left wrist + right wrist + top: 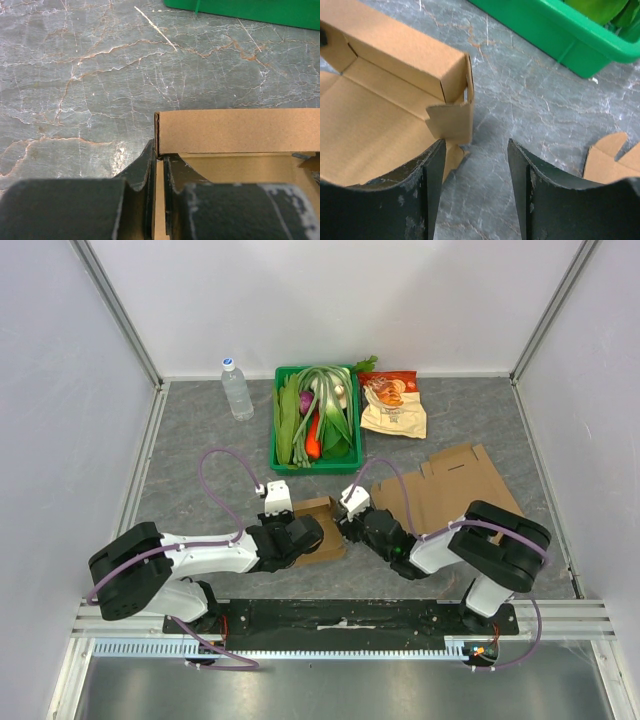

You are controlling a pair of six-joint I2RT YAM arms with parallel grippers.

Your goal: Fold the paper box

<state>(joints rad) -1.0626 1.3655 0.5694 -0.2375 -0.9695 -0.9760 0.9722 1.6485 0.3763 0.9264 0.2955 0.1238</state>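
The paper box (322, 508) is a small brown cardboard tray, partly folded, lying between my two grippers. My left gripper (159, 156) is shut on the box's left side wall, whose edge runs between the fingers. The far wall (235, 131) stands upright. My right gripper (476, 147) is open just right of the box's right corner (455, 95). Its left finger (432, 165) sits against a loose corner flap (451, 122). Part of the flap and bare table lie between its jaws. In the top view the left gripper (305, 535) and the right gripper (350, 525) flank the box.
A flat unfolded cardboard sheet (450, 490) lies to the right, its edge showing in the right wrist view (610, 160). A green basket (280, 462) of vegetables stands behind the box. A water bottle (236, 390) and a snack bag (392, 405) stand at the back.
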